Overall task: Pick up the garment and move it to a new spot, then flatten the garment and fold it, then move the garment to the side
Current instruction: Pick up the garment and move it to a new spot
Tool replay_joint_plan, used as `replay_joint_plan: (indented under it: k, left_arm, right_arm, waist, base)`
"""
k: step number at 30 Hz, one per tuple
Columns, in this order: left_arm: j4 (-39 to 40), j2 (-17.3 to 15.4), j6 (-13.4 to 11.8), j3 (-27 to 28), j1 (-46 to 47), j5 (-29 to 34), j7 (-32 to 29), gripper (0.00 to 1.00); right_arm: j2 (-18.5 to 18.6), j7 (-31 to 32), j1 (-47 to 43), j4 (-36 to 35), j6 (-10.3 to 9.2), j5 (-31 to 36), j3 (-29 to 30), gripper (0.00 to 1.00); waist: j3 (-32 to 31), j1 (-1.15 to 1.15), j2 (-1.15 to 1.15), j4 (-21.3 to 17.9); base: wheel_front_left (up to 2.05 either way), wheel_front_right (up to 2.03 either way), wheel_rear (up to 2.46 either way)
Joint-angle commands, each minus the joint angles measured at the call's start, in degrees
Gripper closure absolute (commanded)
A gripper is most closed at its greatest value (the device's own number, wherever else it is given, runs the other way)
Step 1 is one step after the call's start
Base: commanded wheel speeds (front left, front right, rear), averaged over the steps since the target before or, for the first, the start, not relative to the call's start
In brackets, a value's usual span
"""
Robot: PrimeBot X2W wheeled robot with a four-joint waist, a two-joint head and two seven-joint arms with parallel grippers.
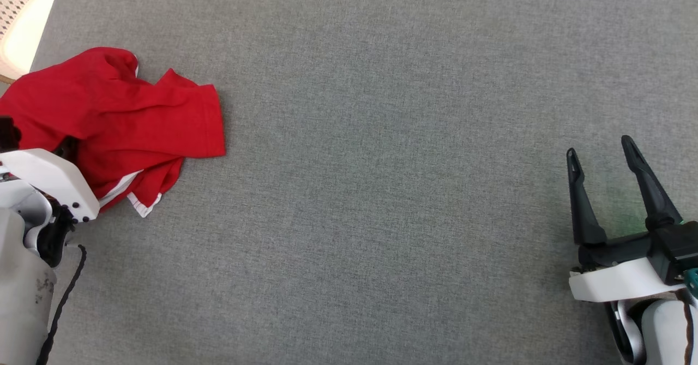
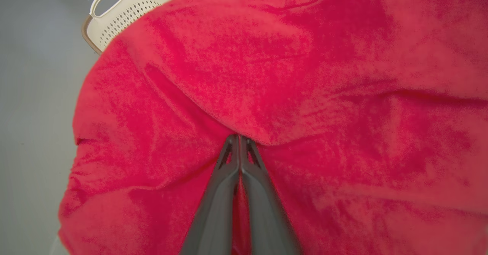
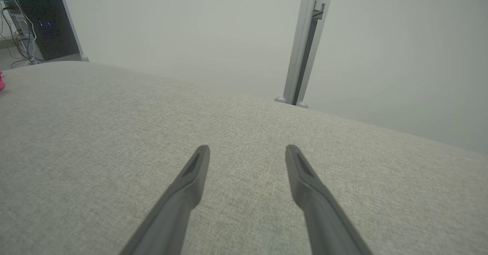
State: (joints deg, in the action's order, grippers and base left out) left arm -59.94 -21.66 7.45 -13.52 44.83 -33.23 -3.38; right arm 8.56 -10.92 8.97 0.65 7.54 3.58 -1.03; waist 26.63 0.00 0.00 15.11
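Observation:
A crumpled red garment with white trim lies at the far left of the grey cloth surface. My left arm's white wrist reaches over its near edge, hiding the fingers. In the left wrist view the garment spreads across most of the picture. There my left gripper is shut, its tips pressed together on a fold of the red cloth. My right gripper hovers open at the lower right, far from the garment. Its fingers hold nothing above bare grey cloth.
A cream perforated basket sits past the surface's far left corner, also in the left wrist view. Beyond the far edge, the right wrist view shows a metal post and a dark rack with cables.

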Motion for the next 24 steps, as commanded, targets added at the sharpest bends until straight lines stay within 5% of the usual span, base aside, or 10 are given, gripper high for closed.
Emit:
replay_joint_plan:
  k: [1, 10, 18, 24]
  left_arm:
    - [0.70, -0.78, 0.01, -0.36, 0.41, -1.20, 1.17, 1.00]
    - [10.74, -4.48, 0.02, -5.32, -1.19, -5.52, 3.99, 1.00]
    - [24.47, -5.43, -0.07, -8.20, -3.56, -7.50, 0.69, 1.00]
    - [39.00, -3.56, -3.34, -8.25, -6.64, -10.19, -4.34, 1.00]
  right_arm:
    - [-0.33, -0.86, 0.71, 0.69, -0.10, 0.09, -0.37, 0.00]
    - [-3.44, -3.47, 0.13, 6.99, -0.10, -1.21, -1.56, 0.00]
    - [-5.09, -4.36, -0.41, 10.19, -0.10, -2.67, -1.23, 0.00]
    - [-5.54, -4.37, -0.97, 9.77, -0.11, -4.16, -1.42, 0.00]
  waist:
    - [-1.30, 0.00, 0.00, -0.49]
    - [-10.25, 0.00, 0.00, -2.95]
    - [-15.55, 0.00, 0.00, -4.71]
    - [-17.67, 0.00, 0.00, -6.67]
  base:
    - [0.00, 0.00, 0.00]
    - [0.00, 0.00, 0.00]
    - [0.00, 0.00, 0.00]
    - [0.00, 0.00, 0.00]
